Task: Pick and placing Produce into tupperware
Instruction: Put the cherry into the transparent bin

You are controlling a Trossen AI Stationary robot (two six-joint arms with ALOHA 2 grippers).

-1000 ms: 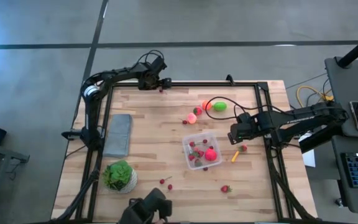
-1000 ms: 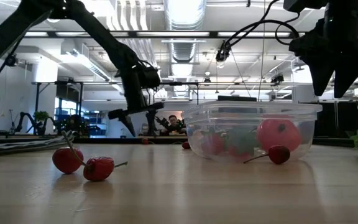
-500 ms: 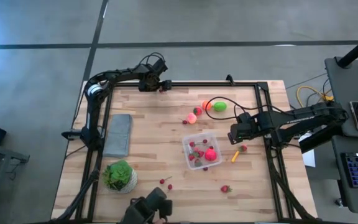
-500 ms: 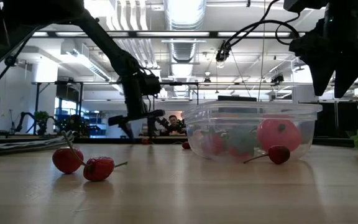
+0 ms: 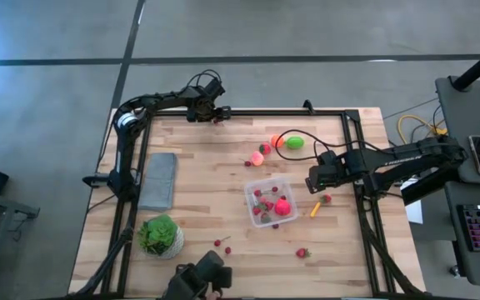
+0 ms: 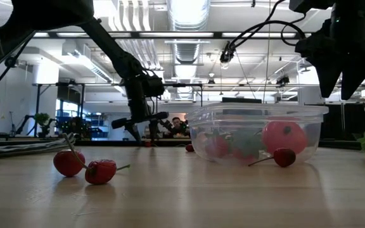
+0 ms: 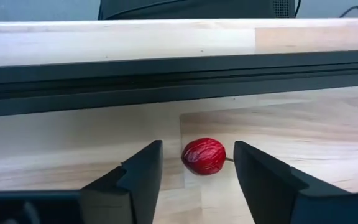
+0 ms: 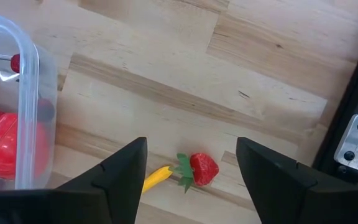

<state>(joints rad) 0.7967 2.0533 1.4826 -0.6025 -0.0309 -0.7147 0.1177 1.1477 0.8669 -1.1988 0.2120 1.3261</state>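
A: High view first. What has changed?

B: The left hand [image 5: 216,116] has lowered a little at the far edge of the bench [image 5: 215,167] and now sits low over a small red berry [image 5: 217,121] by the black frame rail. The tupperware [image 5: 271,201] is mid-bench, already holding red pieces. Outside it lie a green fruit [image 5: 294,142], an orange piece [image 5: 277,141] and a peach-pink lump [image 5: 257,157]. The right hand [image 5: 312,182] has not shifted; it hangs just beside the tupperware.

A: Low view?

B: The left hand [image 6: 136,126] has dropped almost to the bench surface, far behind the tupperware [image 6: 258,133]. 2 cherries [image 6: 84,166] lie near the camera, untouched. The right hand [image 6: 338,82] hovers high, fingers spread and empty.

A: Left wrist view?

B: The red berry [image 7: 204,156] lies on the wood between the 2 fingers [image 7: 135,174], with a gap on each side. The fingers are narrowing in but not yet touching, so nothing is grasped.

A: Right wrist view?

B: Fingers apart above a strawberry [image 8: 202,168] and a yellow piece [image 8: 157,176], the tupperware [image 8: 27,99] off to one side.

A: Meaning?

B: I judge the berry pick is about to close; carrying it to the tupperware comes after.
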